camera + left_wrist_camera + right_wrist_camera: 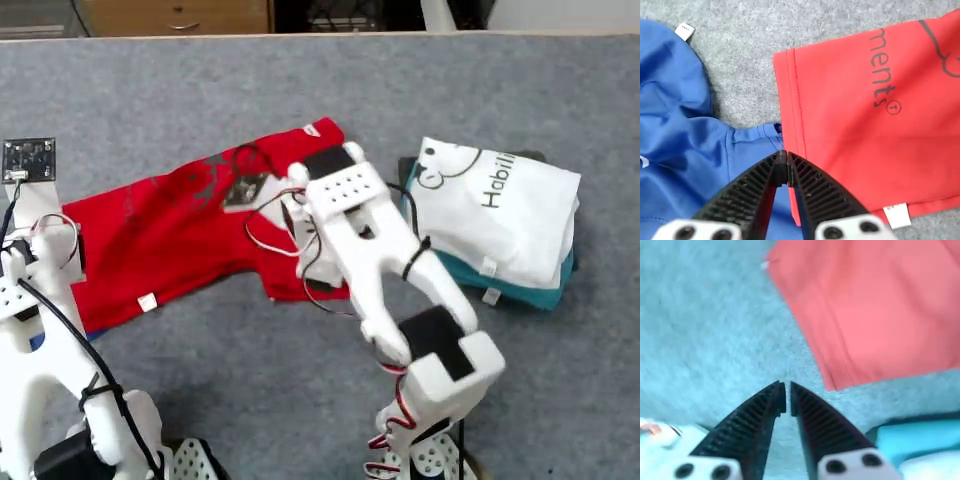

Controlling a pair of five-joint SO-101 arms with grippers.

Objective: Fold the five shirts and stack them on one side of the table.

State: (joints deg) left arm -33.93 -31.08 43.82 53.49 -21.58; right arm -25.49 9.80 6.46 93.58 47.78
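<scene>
We count four shirts for certain. The red shirt (pixel 190 235) lies folded in half lengthwise in the middle of the grey surface (pixel 250 400). A folded white shirt (pixel 500 215) sits on top of a folded teal shirt (pixel 535 292) in a pile at one side. The blue shirt (pixel 680 125) lies crumpled, touching the red one's hem, and from above it is mostly hidden by the left arm (pixel 40 380). A dark edge (pixel 535 157) shows behind the pile; we cannot tell what it is. The left pincer (pixel 787 167) is clenched at the red hem, and we cannot tell whether it has caught any cloth. The right pincer (pixel 788 392) is nearly shut but opening, holding nothing, over bare surface beside the red shirt's corner.
</scene>
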